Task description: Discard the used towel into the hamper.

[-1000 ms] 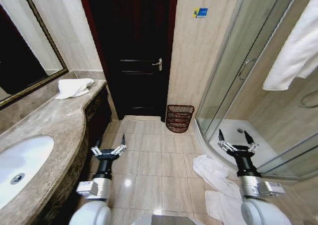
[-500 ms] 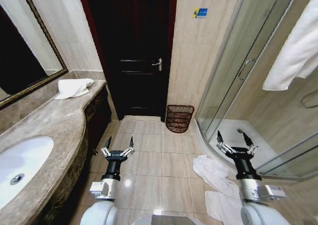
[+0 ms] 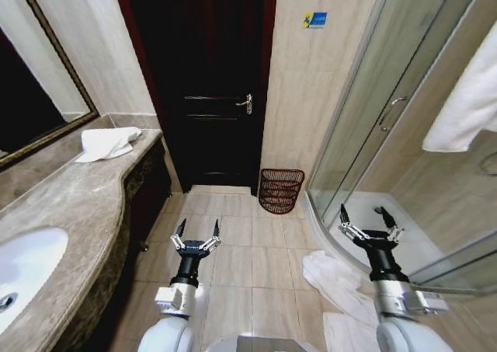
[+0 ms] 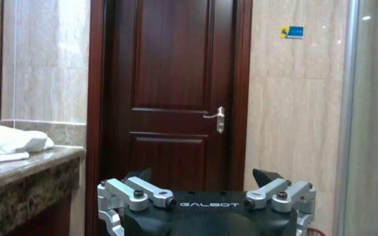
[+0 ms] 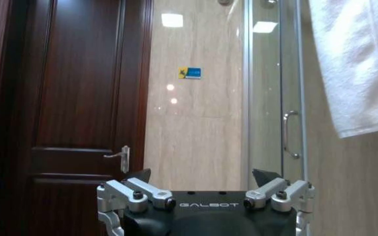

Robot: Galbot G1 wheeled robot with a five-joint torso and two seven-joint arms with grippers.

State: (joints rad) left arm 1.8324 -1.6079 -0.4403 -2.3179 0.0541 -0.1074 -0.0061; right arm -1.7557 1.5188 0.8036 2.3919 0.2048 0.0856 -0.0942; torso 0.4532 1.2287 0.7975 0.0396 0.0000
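Note:
The hamper (image 3: 280, 190), a dark red-brown open-ribbed basket, stands on the floor against the wall between the dark door and the shower. A crumpled white towel (image 3: 332, 275) lies on the tiles by the shower's edge, just below and left of my right gripper (image 3: 365, 216). That gripper is raised and open, with nothing in it, and also shows in its own wrist view (image 5: 202, 173). My left gripper (image 3: 197, 228) is held open and empty above the floor tiles, left of the towel and short of the hamper. It shows in the left wrist view (image 4: 202, 174) facing the door.
A marble counter (image 3: 70, 204) with a sink (image 3: 23, 270) runs along the left, with a folded white towel (image 3: 106, 143) (image 4: 8, 145) at its far end. The glass shower door (image 3: 388, 111) closes off the right. Another white towel (image 3: 466, 103) (image 5: 356, 64) hangs there.
My left gripper has moved right, away from the counter toward the middle of the floor. The head camera has shifted a little. The right gripper has hardly moved.

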